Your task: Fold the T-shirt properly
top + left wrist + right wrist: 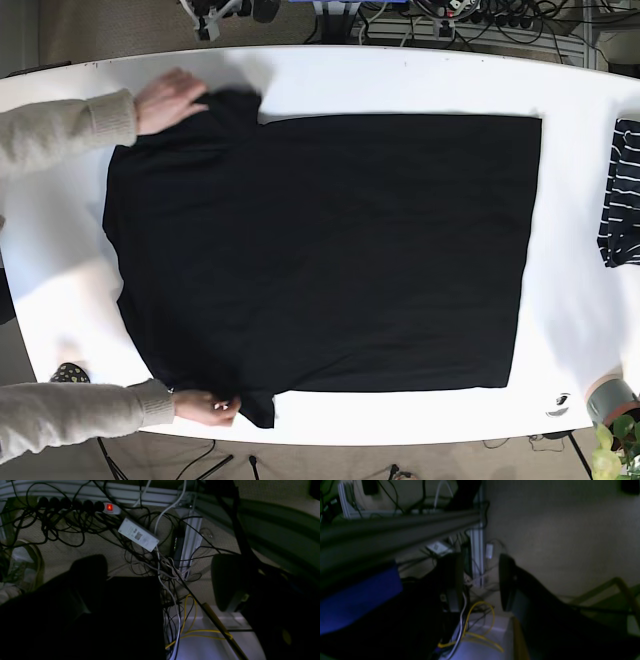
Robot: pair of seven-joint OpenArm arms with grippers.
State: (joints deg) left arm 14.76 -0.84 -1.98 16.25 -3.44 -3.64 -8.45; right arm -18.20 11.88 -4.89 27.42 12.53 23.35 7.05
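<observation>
Black T-shirt (320, 250) flat on white table (400, 80) — person's hands (170, 98) at its sleeves.

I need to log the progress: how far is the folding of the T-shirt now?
Done: the black T-shirt lies spread flat on the white table. In hand: two human hands hold its sleeves at the table's left end, one far, one near. Left: every fold. No robot hand is over the table.

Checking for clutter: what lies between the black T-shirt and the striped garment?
Only bare white table separates the black T-shirt from the striped garment, in the base view.
</observation>
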